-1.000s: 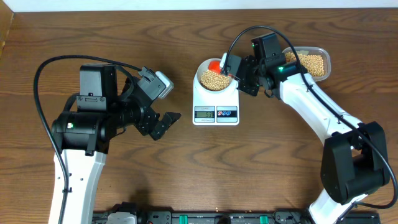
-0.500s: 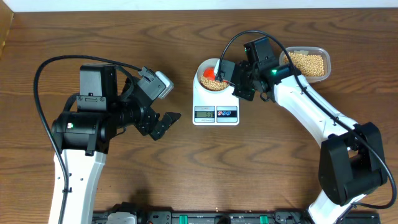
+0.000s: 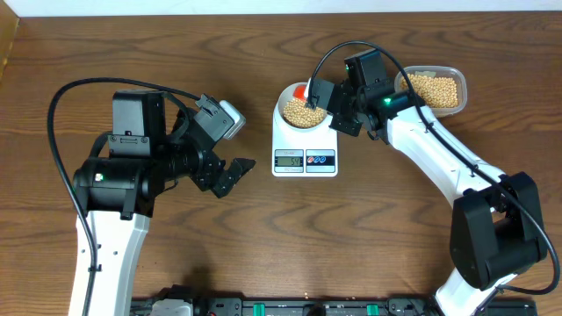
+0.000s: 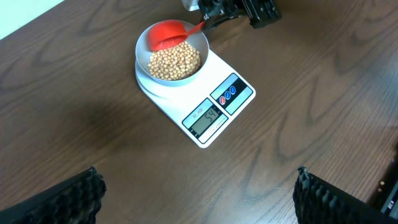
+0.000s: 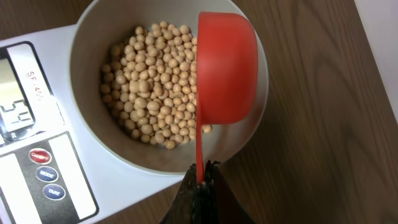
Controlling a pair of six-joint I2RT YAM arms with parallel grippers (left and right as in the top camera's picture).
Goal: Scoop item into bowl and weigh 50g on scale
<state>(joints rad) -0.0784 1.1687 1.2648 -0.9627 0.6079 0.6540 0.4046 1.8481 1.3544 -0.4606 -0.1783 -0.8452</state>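
The pale bowl (image 3: 281, 104) stands on the white scale (image 3: 283, 142) and holds a layer of tan beans (image 3: 304, 114). My right gripper (image 3: 327, 96) is shut on the thin handle of a red scoop (image 3: 301, 90). The scoop is turned on its side over the bowl's far edge. In the right wrist view the gripper (image 5: 200, 173) pinches the handle, and the scoop cup (image 5: 227, 68) hangs over the beans (image 5: 149, 93) in the bowl (image 5: 84, 56). The scale display (image 4: 206, 118) seems to read 54. My left gripper (image 3: 235, 170) is open and empty, left of the scale.
A clear plastic tub (image 3: 455, 72) with more beans (image 3: 433, 89) sits at the back right, behind the right arm. The left wrist view shows the bowl (image 4: 139, 62), scoop (image 4: 165, 34) and scale (image 4: 249, 93) from afar, with bare wood between the fingers (image 4: 199, 199).
The right gripper ended in about the same place. The scoop dipped down into the bowl, then returned to the bowl's far edge. The left arm has not moved.
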